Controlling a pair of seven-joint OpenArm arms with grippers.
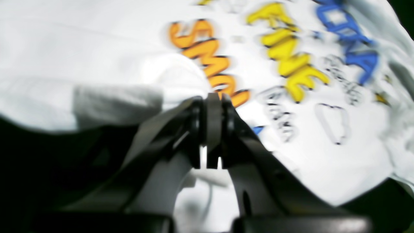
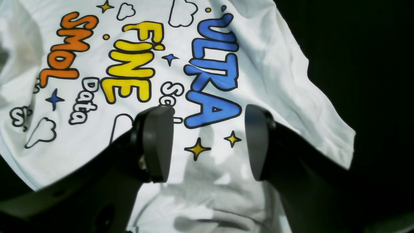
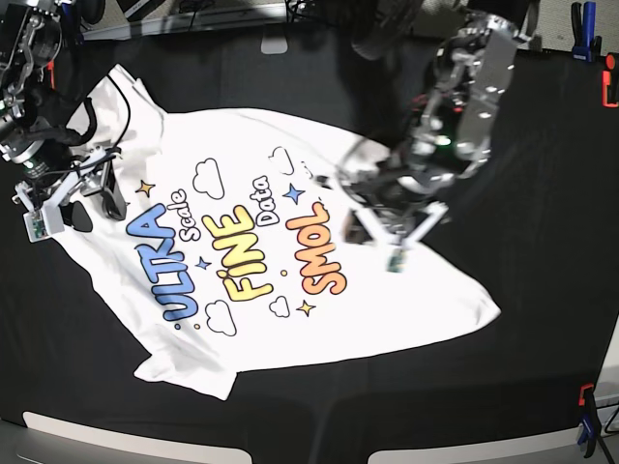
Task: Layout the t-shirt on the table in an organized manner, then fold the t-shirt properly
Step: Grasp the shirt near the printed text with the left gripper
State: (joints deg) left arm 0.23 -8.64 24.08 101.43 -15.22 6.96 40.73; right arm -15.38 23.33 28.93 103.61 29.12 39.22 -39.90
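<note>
Base view: t-shirt print-up on the tabletop; left fingers pinch its cloth at 2 o'clock, right fingers wide at 9 o'clock.

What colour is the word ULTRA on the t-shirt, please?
Blue, outlined in black; the t-shirt shows it best in the right wrist view.

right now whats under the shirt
The shirt lies print side up on the black table, which shows all around it. What lies beneath the cloth is covered and cannot be seen.
</note>
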